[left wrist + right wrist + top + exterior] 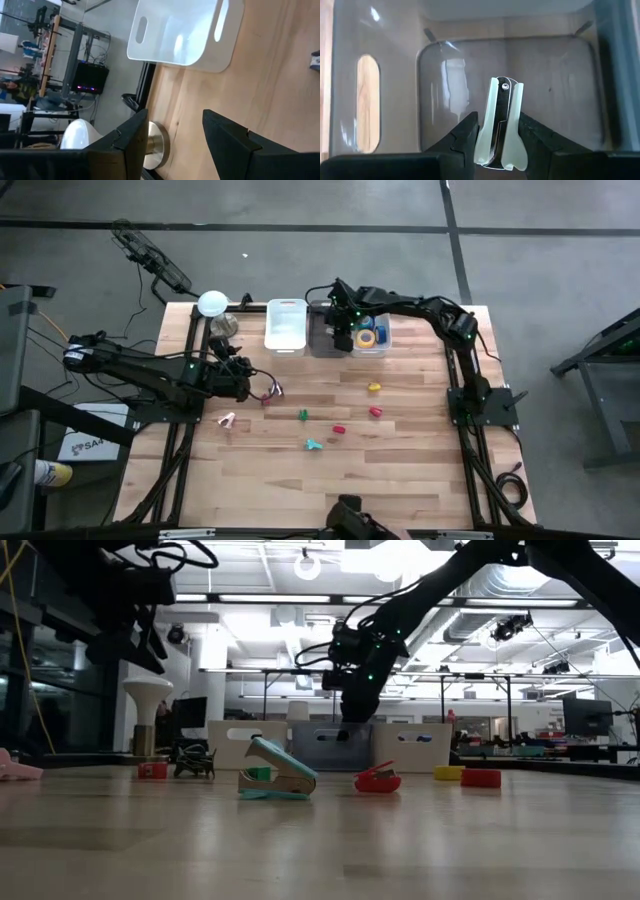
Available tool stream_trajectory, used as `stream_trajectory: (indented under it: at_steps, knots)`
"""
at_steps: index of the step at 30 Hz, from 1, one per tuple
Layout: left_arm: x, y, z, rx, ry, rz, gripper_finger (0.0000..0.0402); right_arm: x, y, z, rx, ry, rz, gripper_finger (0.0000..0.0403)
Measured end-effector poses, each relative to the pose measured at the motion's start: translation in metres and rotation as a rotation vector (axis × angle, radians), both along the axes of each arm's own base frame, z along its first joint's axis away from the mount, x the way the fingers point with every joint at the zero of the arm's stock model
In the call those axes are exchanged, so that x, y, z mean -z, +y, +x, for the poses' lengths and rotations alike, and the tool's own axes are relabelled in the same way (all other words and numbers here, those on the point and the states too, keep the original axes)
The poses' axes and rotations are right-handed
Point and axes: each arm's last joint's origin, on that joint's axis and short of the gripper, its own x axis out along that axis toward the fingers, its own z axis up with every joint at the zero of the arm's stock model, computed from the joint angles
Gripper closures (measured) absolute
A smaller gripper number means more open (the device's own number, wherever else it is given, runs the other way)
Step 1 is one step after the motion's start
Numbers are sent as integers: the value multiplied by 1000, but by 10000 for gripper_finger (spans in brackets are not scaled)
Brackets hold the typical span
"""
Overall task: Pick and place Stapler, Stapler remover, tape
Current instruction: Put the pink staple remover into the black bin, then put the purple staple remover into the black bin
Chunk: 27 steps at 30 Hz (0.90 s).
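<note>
Hovering over the dark middle bin [328, 332] in the high view, the right gripper [343, 330] sits above the row of three containers at the table's far edge: white bin [285, 325] to one side, clear bin [375, 345] holding yellow and blue tape [367, 337] to the other. Looks like sorting by type, so this bin is likely for the removers. Left gripper [268, 392] waits well above the table near the left edge, just beside a pink item [227, 420]. Small coloured pieces scattered mid-table

Low view: a teal stapler [275, 772] remover lies on the wood in the foreground, untouched, red stapler [378, 780] just behind it. Right arm hangs above the bins in the background

Left wrist view: fingers [235, 145] spread apart, nothing between them, white bin ahead, a lamp base [156, 147] close by

Right wrist view: jaws clenched on a pale green stapler remover [500, 125], held upright, pinched at its narrow waist so it hangs straight. It's inside the dark bin's walls, above the bare floor, not yet touching as far as I can tell. My read: release is next; a drop here should land clean
</note>
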Motion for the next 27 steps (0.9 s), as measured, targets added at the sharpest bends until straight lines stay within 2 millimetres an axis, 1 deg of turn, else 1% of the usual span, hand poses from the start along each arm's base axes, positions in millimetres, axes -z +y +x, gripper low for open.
stream_trajectory:
  at_steps: [6, 14, 18, 21, 27]
  knots:
    - [-1, 0, 1, 3, -14, -1, 218, 0, 3, 2, -8, 3, -2, 285]
    - [0, 0, 2, 8, -11, -12, 218, 0, 4, 2, -5, -13, 29, 237]
    - [-1, -1, 2, 9, -17, -13, 218, 1, 5, 0, 6, 22, 23, 219]
    - [-1, -1, 4, 22, -25, -29, 218, -5, 5, 0, 6, 38, 29, 215]
    - [0, -1, 4, 25, -30, -46, 218, -26, 1, 6, 9, 9, 12, 214]
